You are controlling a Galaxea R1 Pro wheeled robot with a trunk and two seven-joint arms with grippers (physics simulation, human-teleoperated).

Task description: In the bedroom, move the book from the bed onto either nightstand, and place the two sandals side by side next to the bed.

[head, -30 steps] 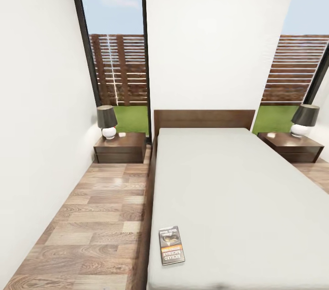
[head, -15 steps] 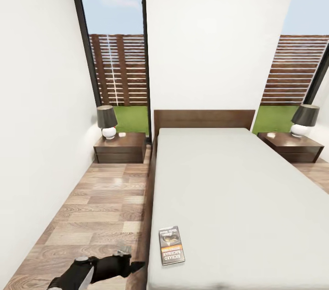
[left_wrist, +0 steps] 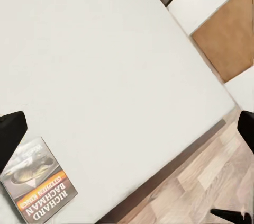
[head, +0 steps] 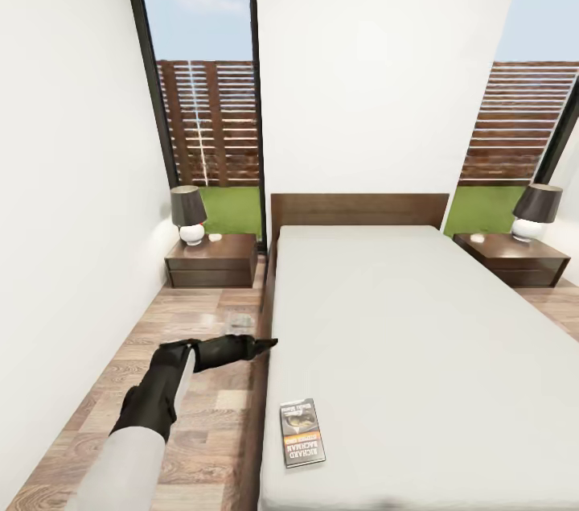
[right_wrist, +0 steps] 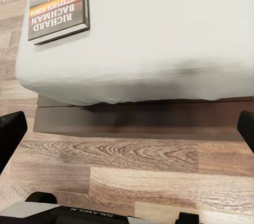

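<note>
The book (head: 302, 432), a dark paperback with an orange band, lies flat on the pale mattress of the bed (head: 418, 350) near its front left corner. My left gripper (head: 264, 344) hovers open over the bed's left edge, a little beyond the book and apart from it. In the left wrist view the book (left_wrist: 39, 181) lies by one dark fingertip (left_wrist: 10, 134), and the left gripper (left_wrist: 127, 128) holds nothing. My right gripper (right_wrist: 127, 128) is open low in front of the bed frame, with the book (right_wrist: 58, 4) on the mattress above. One nightstand (head: 213, 260) stands left of the headboard, another nightstand (head: 515, 257) right. The two sandals are out of view.
Each nightstand carries a dark-shaded lamp (head: 188, 213), with a small white item beside it. A strip of wood-plank floor (head: 177, 358) runs between the white left wall and the bed. Tall windows flank the headboard (head: 358, 209). A brown door (left_wrist: 222, 38) shows past the bed's far side.
My left arm has come up into the head view from the bottom edge and reached forward along the bed's left side. The book and the camera have stayed put.
</note>
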